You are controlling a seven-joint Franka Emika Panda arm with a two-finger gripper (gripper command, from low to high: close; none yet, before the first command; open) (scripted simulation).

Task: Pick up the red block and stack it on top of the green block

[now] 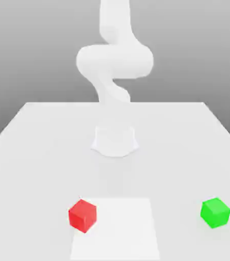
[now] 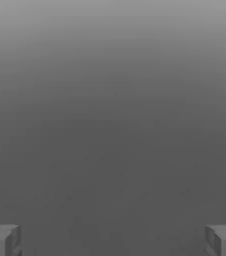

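The two grey fingertips (image 2: 4, 240) sit at the opposite lower corners of the hand view, spread as wide as they go with nothing between them, so the gripper (image 2: 113, 241) is released and empty, looking out over a plain grey field with no block ahead of it. Outward from there, in the exterior view, the white arm (image 1: 114, 61) rises folded behind its round base (image 1: 115, 141) at the middle of the white table (image 1: 35, 132). The red block (image 1: 82, 215) rests on the table toward the exterior view's left, at the near edge of the scene, its right side overlapping the edge of a slightly brighter square patch (image 1: 122, 229). The green block (image 1: 215, 212) rests well apart from it on the exterior view's right, at about the same depth. Reaching for the red block is the step in hand, and it has probably not begun. To do it well, bring the hand over the red cube first, line the fingers up with two flat opposite faces, not the corners, since the cube seems turned at an angle, then descend straight and close around its middle, leaving room beneath for a clean release on the green one
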